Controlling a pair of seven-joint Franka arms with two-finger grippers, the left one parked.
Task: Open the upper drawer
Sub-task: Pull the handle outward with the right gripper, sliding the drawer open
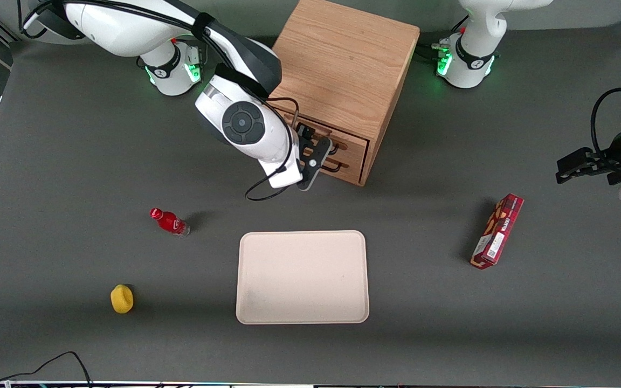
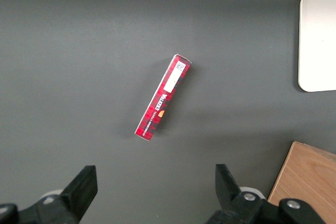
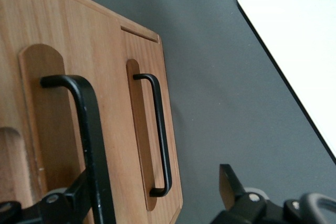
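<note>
Yellow object (image 1: 122,298) lies nearest. Pincer (image 1: 318,148) spread apart at the upper drawer (image 1: 324,141) front; the wrist view alone shows one finger (image 3: 73,195) touching its handle (image 3: 86,140), the lower drawer handle (image 3: 160,135) free.

Readable text is limited to the red tartan box (image 2: 163,97) lying on the worktop (image 2: 79,51) toward the parked arm's end. The left wrist view shows white lettering along its long face, reading roughly "WALKERS"; the letters are not fully clear. A white label with a small code square sits at one end, its print too small to read. Red bottle (image 1: 170,221): label unreadable.
</note>
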